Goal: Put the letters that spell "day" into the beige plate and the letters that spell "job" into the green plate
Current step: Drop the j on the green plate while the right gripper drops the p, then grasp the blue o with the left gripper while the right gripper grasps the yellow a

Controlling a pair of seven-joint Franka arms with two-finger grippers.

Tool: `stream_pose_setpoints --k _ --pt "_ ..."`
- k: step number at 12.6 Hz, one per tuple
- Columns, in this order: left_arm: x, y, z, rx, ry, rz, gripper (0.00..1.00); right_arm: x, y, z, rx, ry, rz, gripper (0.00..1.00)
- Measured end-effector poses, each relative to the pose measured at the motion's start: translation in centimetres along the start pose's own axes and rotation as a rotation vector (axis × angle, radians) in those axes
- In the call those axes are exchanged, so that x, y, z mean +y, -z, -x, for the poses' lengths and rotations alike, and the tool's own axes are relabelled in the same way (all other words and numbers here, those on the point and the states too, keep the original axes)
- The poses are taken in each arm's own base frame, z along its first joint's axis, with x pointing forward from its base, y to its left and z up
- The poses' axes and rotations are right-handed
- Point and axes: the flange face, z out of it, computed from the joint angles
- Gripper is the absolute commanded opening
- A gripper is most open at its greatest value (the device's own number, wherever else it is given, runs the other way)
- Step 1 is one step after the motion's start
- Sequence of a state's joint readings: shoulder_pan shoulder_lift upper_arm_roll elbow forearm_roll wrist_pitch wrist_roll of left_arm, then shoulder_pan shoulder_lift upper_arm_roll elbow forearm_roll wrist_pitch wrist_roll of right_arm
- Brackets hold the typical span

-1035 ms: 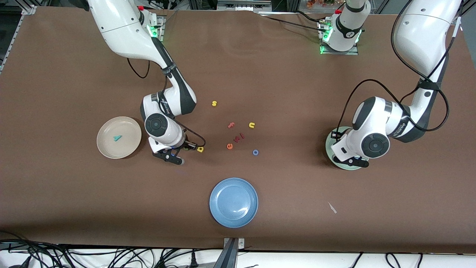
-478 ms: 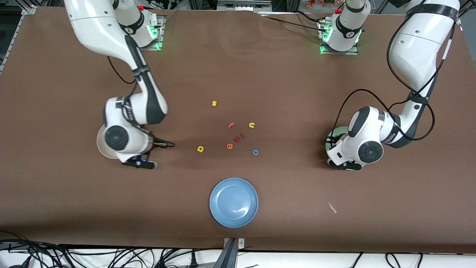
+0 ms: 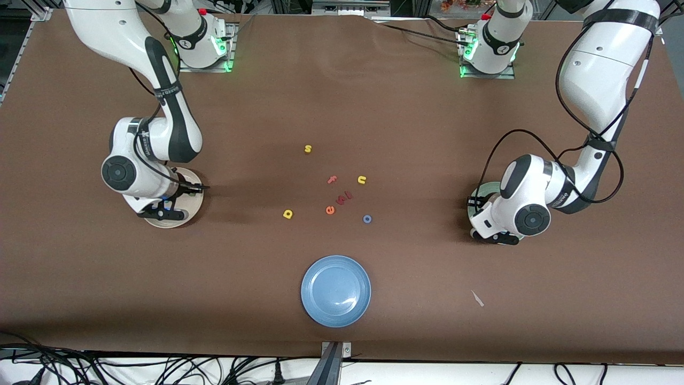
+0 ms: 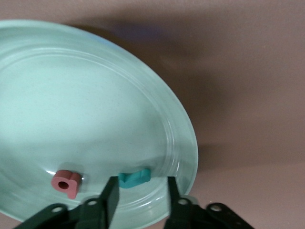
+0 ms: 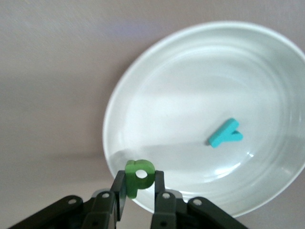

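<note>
Right gripper (image 5: 137, 193) clenched on green d (image 5: 138, 177), over beige plate (image 5: 143, 109) rim, y (image 5: 225, 133) at centre. Left gripper (image 4: 140, 198) released, over green plate (image 4: 71, 109); j (image 4: 135, 178), b (image 4: 66, 182) inside near rim.

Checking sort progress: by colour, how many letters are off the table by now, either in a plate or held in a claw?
Teal: 2, the y in the beige plate and the j in the green plate
Red: 1, the b in the green plate
Green: 1, the d held in the right claw
Total: 4
</note>
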State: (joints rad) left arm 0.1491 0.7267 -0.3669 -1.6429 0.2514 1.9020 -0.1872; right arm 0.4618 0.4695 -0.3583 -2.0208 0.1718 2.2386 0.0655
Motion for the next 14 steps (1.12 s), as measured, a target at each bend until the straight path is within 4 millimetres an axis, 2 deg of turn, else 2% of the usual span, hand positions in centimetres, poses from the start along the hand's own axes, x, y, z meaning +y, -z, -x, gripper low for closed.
stream_pose_setpoints --k 1,3,4,6,7,9,12,14 --pt "0.0 0.6 0.0 0.010 0.000 0.000 1.00 0.4 -0.7 0.5 -0.002 -0.002 0.001 1.00" --pt "1.2 3.4 0.5 0.042 -0.018 -0.002 1.00 0.6 -1.0 0.7 -0.006 -0.006 0.003 1.00" --pt "2.9 5.2 1.0 0.067 -0.045 -0.001 1.00 0.4 -0.5 0.5 -0.005 -0.009 0.001 1.00" --pt "6.8 8.5 1.9 0.122 -0.106 0.006 1.00 -0.7 2.0 -0.4 -0.023 -0.034 -0.013 1.00" --pt "8.8 9.9 2.1 0.150 -0.133 0.008 1.00 -2.0 3.7 -1.0 -0.014 -0.058 -0.046 1.00" --pt "11.9 11.7 2.2 0.189 -0.173 0.005 1.00 -6.3 5.5 -1.6 0.002 -0.097 -0.120 1.00" --pt "17.8 12.4 2.2 0.234 -0.246 0.003 1.00 -12.6 4.8 -1.8 0.022 -0.132 -0.123 1.00" --pt "20.4 11.1 1.0 0.297 -0.274 0.026 1.00 -16.5 4.1 -1.9 0.047 -0.140 -0.130 1.00"
